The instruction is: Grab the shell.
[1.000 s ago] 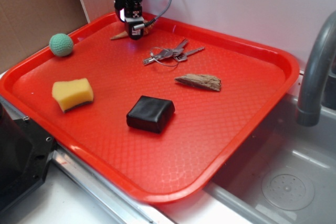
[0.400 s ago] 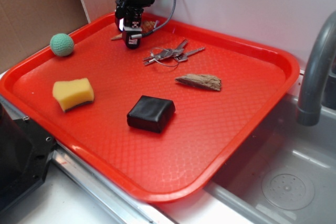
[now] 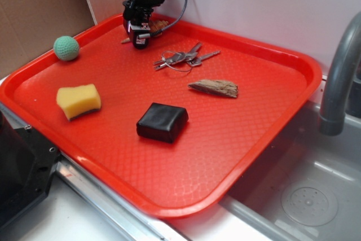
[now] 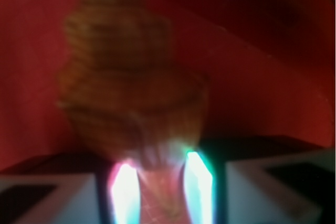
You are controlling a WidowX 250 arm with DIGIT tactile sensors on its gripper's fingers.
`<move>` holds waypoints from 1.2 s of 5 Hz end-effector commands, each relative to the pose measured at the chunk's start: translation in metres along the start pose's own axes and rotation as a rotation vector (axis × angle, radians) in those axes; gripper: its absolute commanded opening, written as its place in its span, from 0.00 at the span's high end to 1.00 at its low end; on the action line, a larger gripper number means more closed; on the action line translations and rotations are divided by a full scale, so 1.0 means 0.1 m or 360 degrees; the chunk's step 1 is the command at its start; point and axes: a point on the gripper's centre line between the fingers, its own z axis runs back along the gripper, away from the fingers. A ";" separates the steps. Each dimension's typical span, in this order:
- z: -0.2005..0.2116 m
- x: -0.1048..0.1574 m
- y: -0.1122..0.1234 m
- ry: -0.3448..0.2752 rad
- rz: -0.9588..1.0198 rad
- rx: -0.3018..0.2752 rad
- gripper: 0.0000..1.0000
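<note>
Lowered and drawn back toward the far left corner of the red tray (image 3: 293, 83), the gripper (image 3: 139, 36) now sits lower and closer to the tray's rim than it did a second ago, when it was held higher over the shell on the tray floor. The shell (image 3: 157, 26) is now between its jaws: a second ago its thin tip lay flat, pointing left across the tray; now only a short tan tip shows to the left of the jaws and the knobbly wide end pokes out to the right, near the far rim.

From the wrist view, blurred, the shell (image 4: 131, 98) fills the frame, its narrow stem caught between the two glowing fingers (image 4: 124, 192) and its spiral swelling away from the camera. The jaws stand nearly closed on that stem. The shell's long axis runs roughly left to right across the jaws in the outside view.

Whether the shell has fully cleared the tray floor cannot be told from here. The keys (image 3: 181, 57), wood piece (image 3: 214, 88), black block (image 3: 162, 122), yellow sponge (image 3: 78, 100) and green ball (image 3: 66, 48) lie where they lay before.
</note>
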 end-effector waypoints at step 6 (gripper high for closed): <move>2.12 -1.94 -1.10 -0.0591 0.0680 0.0033 1.00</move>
